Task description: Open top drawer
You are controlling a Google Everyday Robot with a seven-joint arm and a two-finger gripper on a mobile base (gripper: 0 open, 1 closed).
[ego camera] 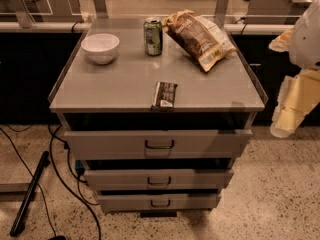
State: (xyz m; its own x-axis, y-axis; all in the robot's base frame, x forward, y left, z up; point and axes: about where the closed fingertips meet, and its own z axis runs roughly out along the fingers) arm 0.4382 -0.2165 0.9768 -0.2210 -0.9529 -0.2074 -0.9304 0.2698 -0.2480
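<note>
Top drawer (159,144) sits directly under the bench (125,86) surface, its inside hidden in a dark gap; white bowl (100,47) rear left; my gripper (286,120) hangs off the bench's right side, open and empty.

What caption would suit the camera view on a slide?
Robot's hand hangs beside the cabinet, apart from the top drawer; bowl, soda can, chip bag and snack bar sit on top.
</note>
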